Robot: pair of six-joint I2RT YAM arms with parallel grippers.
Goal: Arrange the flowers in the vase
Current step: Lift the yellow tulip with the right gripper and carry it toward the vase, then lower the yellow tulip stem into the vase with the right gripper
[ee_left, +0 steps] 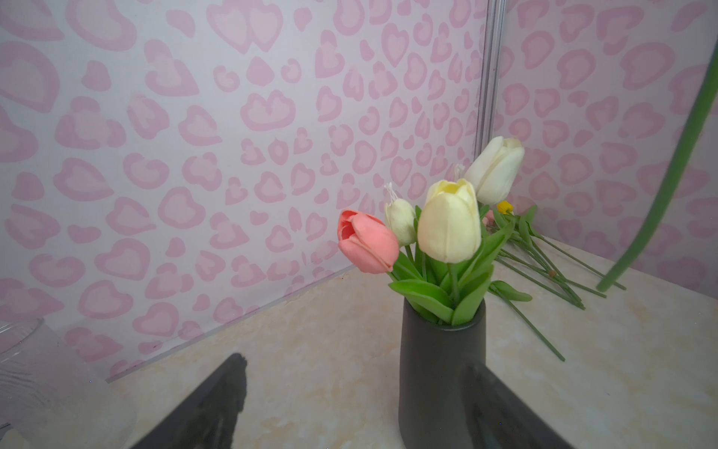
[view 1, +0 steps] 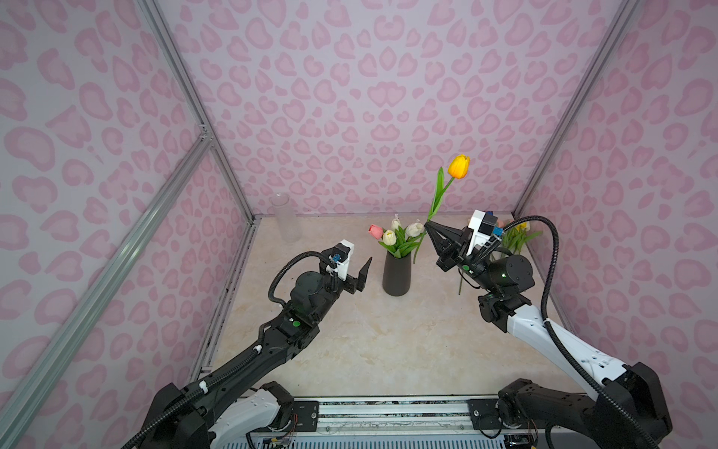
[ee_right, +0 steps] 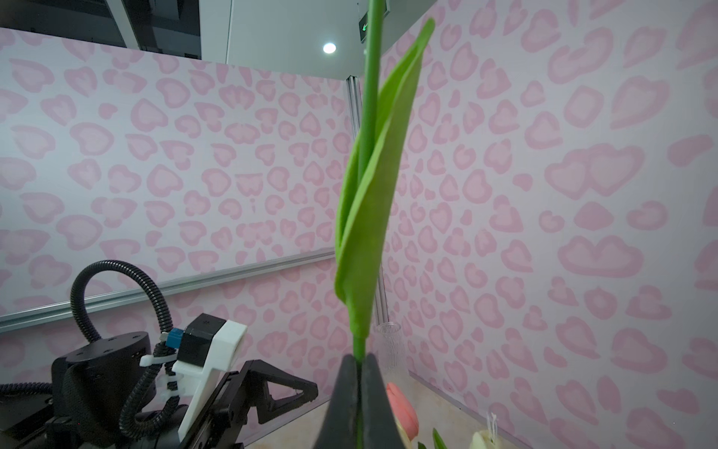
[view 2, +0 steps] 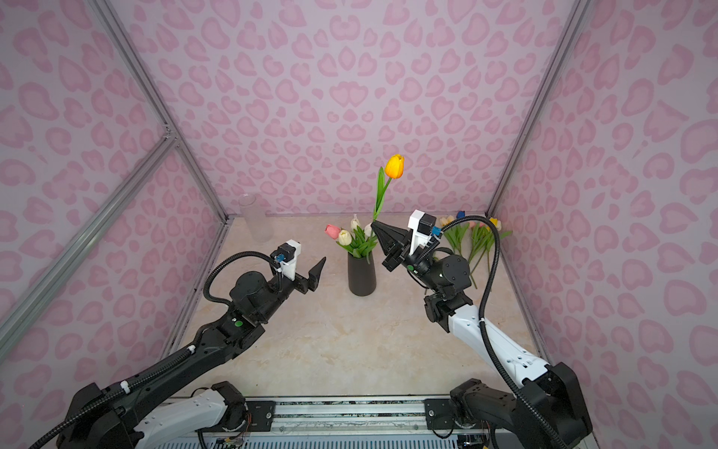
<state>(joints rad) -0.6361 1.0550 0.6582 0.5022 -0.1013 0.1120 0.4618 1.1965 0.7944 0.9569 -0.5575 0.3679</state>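
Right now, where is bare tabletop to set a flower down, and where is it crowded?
Bare: the wide front stretch from the dark vase to the front rail, and the back strip between clear glass vase and dark vase. Crowded: the back right corner, loose tulips behind the right gripper.

The dark vase is smooth and dull, not shiny. The clear vase is see-through with ripples; glass or plastic, hard to tell. The tulips look smooth and waxy. The yellow tulip has a dull, soft-looking leaf. The table looks like smooth pale stone. The frame bars are silvery metal.
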